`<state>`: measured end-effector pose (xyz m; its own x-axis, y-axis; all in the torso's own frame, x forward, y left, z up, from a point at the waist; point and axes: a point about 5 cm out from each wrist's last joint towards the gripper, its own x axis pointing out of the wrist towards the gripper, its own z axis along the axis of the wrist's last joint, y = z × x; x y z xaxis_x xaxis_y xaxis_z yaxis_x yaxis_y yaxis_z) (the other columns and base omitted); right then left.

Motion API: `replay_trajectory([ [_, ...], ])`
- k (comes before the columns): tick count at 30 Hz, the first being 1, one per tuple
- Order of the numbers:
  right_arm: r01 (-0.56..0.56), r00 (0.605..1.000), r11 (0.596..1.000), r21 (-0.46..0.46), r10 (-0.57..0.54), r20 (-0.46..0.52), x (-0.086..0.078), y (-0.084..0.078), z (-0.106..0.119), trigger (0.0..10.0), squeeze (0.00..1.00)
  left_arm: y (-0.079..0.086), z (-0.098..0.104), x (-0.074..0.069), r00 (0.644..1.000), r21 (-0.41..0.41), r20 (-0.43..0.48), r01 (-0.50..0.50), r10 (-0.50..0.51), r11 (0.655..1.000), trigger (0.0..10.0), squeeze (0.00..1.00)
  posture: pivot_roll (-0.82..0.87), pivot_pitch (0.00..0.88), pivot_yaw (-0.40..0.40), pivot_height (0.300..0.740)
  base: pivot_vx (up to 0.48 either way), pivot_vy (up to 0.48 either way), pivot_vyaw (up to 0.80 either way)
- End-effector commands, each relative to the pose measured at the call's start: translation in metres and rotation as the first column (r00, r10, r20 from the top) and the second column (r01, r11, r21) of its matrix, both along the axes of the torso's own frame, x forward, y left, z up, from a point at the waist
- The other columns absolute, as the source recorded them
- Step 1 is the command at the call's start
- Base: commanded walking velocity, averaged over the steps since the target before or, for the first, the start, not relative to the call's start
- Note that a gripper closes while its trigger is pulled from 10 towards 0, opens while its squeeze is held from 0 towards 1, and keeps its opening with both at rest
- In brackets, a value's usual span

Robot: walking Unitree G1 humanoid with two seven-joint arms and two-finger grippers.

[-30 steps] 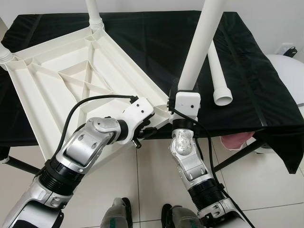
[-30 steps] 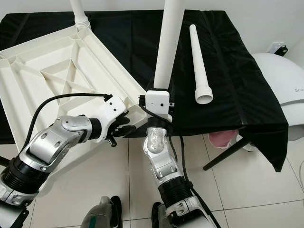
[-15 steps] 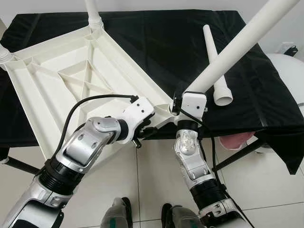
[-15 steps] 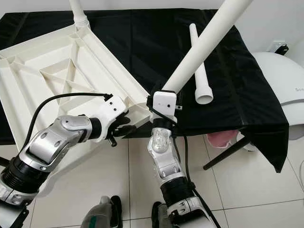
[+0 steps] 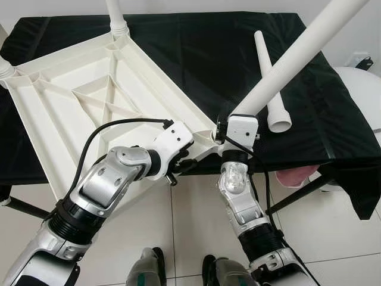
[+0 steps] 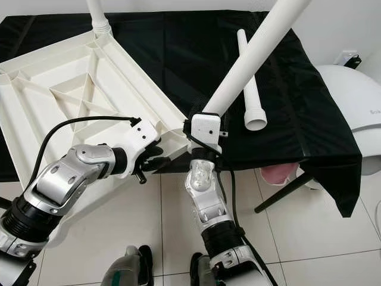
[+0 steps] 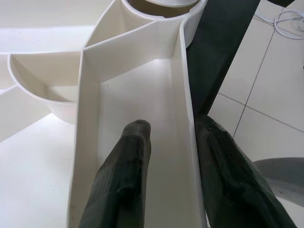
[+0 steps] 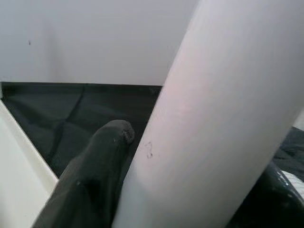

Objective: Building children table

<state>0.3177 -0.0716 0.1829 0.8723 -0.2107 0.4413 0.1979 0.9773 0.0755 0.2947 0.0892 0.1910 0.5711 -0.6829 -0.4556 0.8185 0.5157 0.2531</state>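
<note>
A white tabletop point(image 5: 89, 101) lies upside down on the black-draped counter point(image 5: 196, 53), ribs facing up, one corner overhanging the near edge. The left hand point(image 5: 189, 162) sits at the right-hand corner. The right hand point(image 5: 229, 122), beside the same corner, holds a white leg point(image 5: 297, 56) tilted up and to the right. Another loose leg point(image 5: 269, 83) lies on the cloth behind it. Tiled floor point(image 5: 190, 226) shows below.

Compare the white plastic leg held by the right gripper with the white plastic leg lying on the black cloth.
The held white plastic leg rises tilted to the robot's right, clamped by the right gripper; the loose white plastic leg lies flat on the black cloth, untouched. Both are long white tubes.
</note>
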Motion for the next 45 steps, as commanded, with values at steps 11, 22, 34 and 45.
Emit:
replay_trajectory([
  [11, 0.119, 0.986, 0.992, -0.031, -0.122, -0.117, 0.004, -0.031, -0.025, 4.3, 0.0, 0.017, 0.002, 0.008, 0.994, 0.023, 0.019, -0.108, 0.108, 0.994, 10.0, 0.0, -0.04, 0.206, -0.017, 0.74, 0.0, 0.0, 0.0],
  [22, 0.11, 0.988, 0.992, -0.056, -0.115, -0.103, 0.006, -0.03, -0.023, 0.0, 0.0, 0.018, 0.003, 0.009, 0.993, 0.023, 0.02, -0.114, 0.113, 0.993, 10.0, 0.0, -0.04, 0.209, -0.018, 0.74, 0.0, 0.0, 0.0],
  [34, 0.04, 0.993, 0.997, -0.072, -0.048, -0.11, 0.013, -0.03, -0.016, 4.7, 0.0, 0.018, 0.003, 0.009, 0.993, 0.022, 0.021, -0.117, 0.117, 0.993, 10.0, 0.0, -0.04, 0.211, -0.019, 0.74, 0.0, 0.0, 0.0],
  [45, 0.005, 0.998, 0.998, -0.06, -0.009, -0.058, 0.014, -0.027, -0.003, 10.0, 0.0, 0.019, 0.004, 0.009, 0.993, 0.023, 0.023, -0.119, 0.118, 0.993, 10.0, 0.0, -0.04, 0.211, -0.016, 0.74, 0.0, 0.0, 0.0],
])
